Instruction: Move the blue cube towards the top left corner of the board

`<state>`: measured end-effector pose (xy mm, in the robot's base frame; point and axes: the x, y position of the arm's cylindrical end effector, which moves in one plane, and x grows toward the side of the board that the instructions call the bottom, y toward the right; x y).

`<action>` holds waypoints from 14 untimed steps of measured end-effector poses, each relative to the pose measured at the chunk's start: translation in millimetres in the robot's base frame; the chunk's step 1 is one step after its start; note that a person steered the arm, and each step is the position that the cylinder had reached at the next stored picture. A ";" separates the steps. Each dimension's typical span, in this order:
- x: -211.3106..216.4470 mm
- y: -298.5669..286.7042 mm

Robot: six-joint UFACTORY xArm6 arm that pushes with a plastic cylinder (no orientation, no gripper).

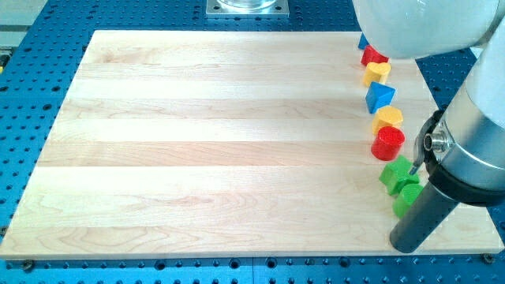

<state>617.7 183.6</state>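
Note:
A column of blocks runs down the board's [221, 142] right edge. At the top a small blue block [364, 41] peeks out from under the white arm, its shape mostly hidden. Below it lie a red block [373, 56], a yellow heart-like block [377, 72], an angular blue block [379, 96], a yellow block [387, 118], a red cylinder [387, 143] and two green blocks [397, 173] [408, 197]. My tip [407, 246] is at the bottom right of the board, just below the lower green block, far from both blue blocks.
The white and grey arm body [473, 150] covers the view's right side and overhangs the board's top right corner. A blue perforated table [31, 102] surrounds the board. A metal mount [248, 6] sits at the view's top.

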 end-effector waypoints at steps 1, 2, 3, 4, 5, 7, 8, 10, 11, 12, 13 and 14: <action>0.0 0.0; -2.8 -1.2; -7.8 -1.1; -8.4 -2.2; -0.8 4.4; -125.7 108.5; -150.7 156.4; -268.5 154.9; -304.2 158.4; -344.5 161.2; -397.5 158.0; -413.0 134.6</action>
<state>204.6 318.2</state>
